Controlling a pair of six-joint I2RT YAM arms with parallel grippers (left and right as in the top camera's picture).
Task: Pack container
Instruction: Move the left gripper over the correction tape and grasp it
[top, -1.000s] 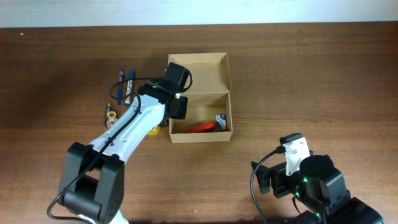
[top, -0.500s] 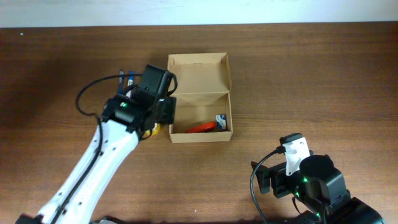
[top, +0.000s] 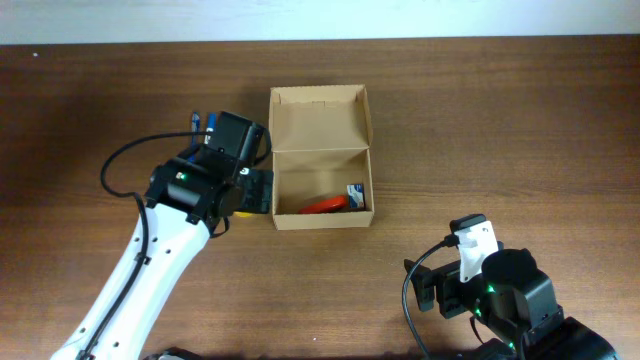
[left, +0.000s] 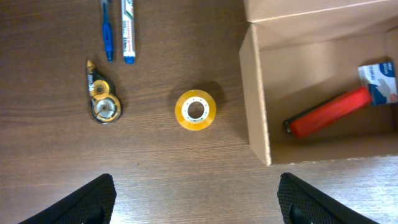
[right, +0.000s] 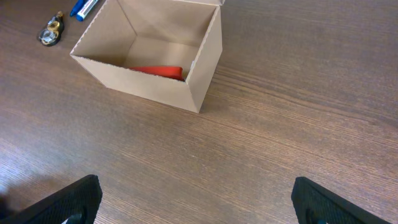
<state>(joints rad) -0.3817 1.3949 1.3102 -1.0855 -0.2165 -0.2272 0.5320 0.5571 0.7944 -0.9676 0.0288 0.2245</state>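
Observation:
The container, an open brown cardboard box (top: 320, 221) with its lid flap raised at the back, sits at mid-table. It holds a red item (top: 322, 205) and a small white-and-blue item (top: 355, 191). My left gripper (top: 246, 191) is open and empty, just left of the box. In the left wrist view, between its fingers (left: 199, 205) and further ahead, lie a yellow tape roll (left: 195, 109), the box wall (left: 255, 93), and the red item (left: 326, 112). My right gripper (right: 196, 199) is open and empty, well short of the box (right: 143, 87).
Left of the box lie a blue pen (left: 107, 31), a white marker (left: 127, 31) and a small tape dispenser (left: 102, 99). The right arm (top: 490, 290) sits at the front right of the wooden table.
My left arm has pulled left from the box's left wall to the spot above the yellow tape roll. The right arm has not moved.

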